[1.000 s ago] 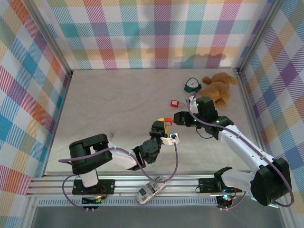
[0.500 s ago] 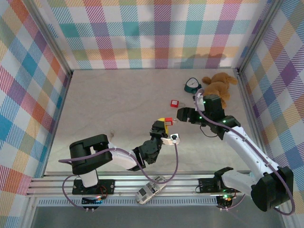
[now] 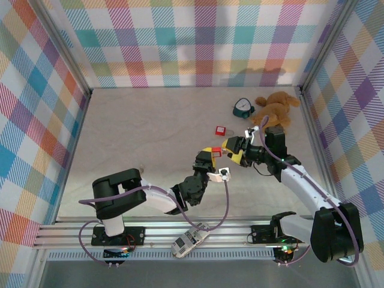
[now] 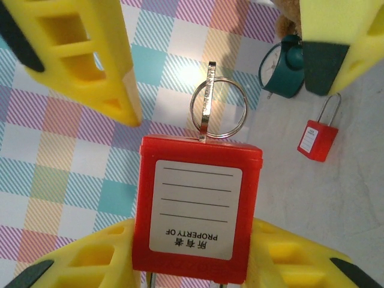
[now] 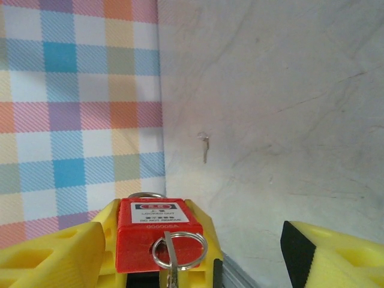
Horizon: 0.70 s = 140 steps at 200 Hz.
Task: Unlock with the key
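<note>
The red padlock [image 4: 195,207], white label showing, is pinched in the left gripper [image 3: 207,159], with its key [image 4: 207,99] and ring [image 4: 244,109] poking out beyond the fingertips.

Red padlock [image 4: 195,204], multicoloured plaid walls [image 3: 204,42]

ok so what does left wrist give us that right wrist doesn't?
Left wrist, not right wrist: a teal clock, a second red padlock lying on the table, and the PROPERTY OF label on the held padlock. Right wrist, not left wrist: a small pale scrap on the table. Both: the held padlock with its key ring, the left claw shut on it, and the open right claw flanking it.
</note>
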{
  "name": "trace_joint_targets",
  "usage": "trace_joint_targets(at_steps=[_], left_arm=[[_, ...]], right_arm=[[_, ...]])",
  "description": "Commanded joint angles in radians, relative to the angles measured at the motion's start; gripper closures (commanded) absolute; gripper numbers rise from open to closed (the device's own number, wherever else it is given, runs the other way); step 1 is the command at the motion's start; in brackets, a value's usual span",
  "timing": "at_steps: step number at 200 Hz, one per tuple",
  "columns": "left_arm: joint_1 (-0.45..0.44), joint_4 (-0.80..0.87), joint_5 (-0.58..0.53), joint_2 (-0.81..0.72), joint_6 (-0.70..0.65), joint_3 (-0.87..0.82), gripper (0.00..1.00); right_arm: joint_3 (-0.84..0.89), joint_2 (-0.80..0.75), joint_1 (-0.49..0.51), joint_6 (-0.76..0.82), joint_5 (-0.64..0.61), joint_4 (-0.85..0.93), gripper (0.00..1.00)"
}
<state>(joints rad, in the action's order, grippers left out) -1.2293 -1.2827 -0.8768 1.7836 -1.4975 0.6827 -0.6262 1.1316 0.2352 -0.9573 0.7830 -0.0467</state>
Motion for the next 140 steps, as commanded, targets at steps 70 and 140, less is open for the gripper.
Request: trace_joint_targets(at_steps=[70,140], left_arm=[[-0.008,-0.06,0.014,0.041,-0.009,0.067,0.99],[-0.018,-0.059,0.03,0.046,0.001,0.068,1.0]], right_arm=[[0.041,0.036,0.018,-0.12,0.088,-0.195,0.31],[0.035,0.075,0.03,-0.112,0.068,-0.195,0.41]])
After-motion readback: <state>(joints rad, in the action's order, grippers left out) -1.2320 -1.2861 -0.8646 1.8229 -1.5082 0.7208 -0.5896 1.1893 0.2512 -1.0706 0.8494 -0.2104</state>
